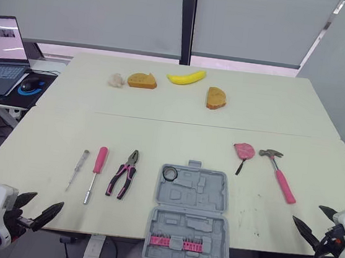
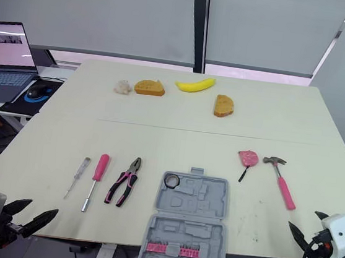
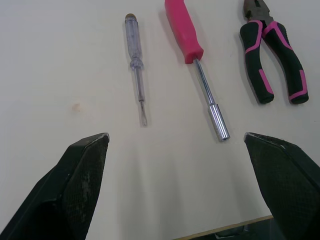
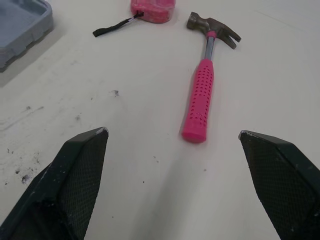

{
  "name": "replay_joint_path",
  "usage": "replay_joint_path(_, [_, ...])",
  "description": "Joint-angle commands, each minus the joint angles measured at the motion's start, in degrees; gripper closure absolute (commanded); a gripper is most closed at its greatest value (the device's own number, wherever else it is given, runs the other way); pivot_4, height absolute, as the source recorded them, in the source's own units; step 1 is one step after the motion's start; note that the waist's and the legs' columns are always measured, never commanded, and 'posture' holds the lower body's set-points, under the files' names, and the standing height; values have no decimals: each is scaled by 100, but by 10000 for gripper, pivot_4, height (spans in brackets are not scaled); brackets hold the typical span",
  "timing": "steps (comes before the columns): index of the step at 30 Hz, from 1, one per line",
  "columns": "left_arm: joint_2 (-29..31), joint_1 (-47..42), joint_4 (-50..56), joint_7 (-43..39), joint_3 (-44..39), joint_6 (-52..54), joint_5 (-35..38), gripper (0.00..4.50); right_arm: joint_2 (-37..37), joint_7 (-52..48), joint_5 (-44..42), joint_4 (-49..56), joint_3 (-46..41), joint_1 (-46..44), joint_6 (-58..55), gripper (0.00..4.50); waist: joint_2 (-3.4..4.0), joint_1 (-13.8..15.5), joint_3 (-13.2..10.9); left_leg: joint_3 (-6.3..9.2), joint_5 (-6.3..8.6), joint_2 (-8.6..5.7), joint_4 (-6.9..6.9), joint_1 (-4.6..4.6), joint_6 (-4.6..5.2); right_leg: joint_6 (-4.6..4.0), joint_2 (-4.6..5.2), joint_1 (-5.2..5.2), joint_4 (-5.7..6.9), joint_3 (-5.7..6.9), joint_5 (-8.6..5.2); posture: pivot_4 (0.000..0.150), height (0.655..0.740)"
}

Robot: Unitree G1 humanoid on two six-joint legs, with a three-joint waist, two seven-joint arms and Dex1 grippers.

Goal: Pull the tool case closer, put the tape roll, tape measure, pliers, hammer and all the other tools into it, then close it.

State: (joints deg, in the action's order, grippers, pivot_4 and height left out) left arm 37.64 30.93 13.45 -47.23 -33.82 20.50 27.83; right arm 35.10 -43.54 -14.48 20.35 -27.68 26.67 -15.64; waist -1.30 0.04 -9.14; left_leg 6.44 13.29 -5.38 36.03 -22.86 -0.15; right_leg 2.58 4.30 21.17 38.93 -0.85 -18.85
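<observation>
Open tool case (image 1: pixel 189 215) lying flat at the middle of the near edge of the table (image 1: pixel 46 146). Its two grey halves lie one beyond the other, so the long axis runs from near to far, with the handle on the far side and a strip of pink bits in the near half. The tape roll (image 1: pixel 169 173) sits in the far-left corner of the far half.

Left of the case are three tools with long axes running roughly near to far:
- pliers (image 1: pixel 124 173), nose pointing away
- pink-handled driver (image 1: pixel 96 173), shaft toward the robot
- clear-handled screwdriver (image 1: pixel 77 169), tip toward the robot

Right of the case is the pink tape measure (image 1: pixel 243 151). Just beside it is the hammer (image 1: pixel 278 172), head far and pink handle slanting near and rightward.

The left gripper (image 1: pixel 49 199) is at the near-left corner and the right gripper (image 1: pixel 307 213) at the near-right edge. Both have their fingers spread wide and hold nothing (each is well apart from the tools).
</observation>
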Motion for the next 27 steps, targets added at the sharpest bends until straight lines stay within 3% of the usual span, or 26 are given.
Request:
replay_joint_path(1, [340, -609, 491, -486, 610, -353, -48, 0, 4, 215, 41, 479, 596, -487, -245, 492, 3, 20, 0, 0, -1, 0, 1, 1, -1, 0, 0, -1, 1, 1, 1, 1500, 7400])
replay_joint_path(7, [637, -1855, 652, -1041, 1687, -584, -133, 0, -411, 1060, 312, 603, 1616, -1440, -1052, 492, 7, 29, 4, -5, -1, 2, -1, -7, -3, -3, -2, 5, 0, 4, 9, 1500, 7400])
replay_joint_path(11, [671, -2735, 728, -1321, 2407, -480, -98, 0, -887, 1792, 702, 132, 2135, -2256, -1393, 492, 9, -7, 2, -5, 0, 1, -3, -6, -5, -2, -6, 2, 6, 3, 13, 1500, 7400])
replay_joint_path(15, [638, -3323, 570, -1592, 2852, -547, -122, 0, -1257, 2186, 876, -486, 2382, -2839, -1540, 9389, 12, -36, 1, -8, -2, 3, -3, -3, -7, -6, -14, 1, 9, -5, 25, 1500, 7400])
replay_joint_path(27, [316, -4235, 418, -1688, 3530, -568, -215, 0, -1955, 3154, 1093, -2347, 2366, -4253, -1625, 9389, 19, -98, -2, -9, -5, 5, -2, -5, -11, -6, -23, 1, 19, -9, 28, 1500, 7400])
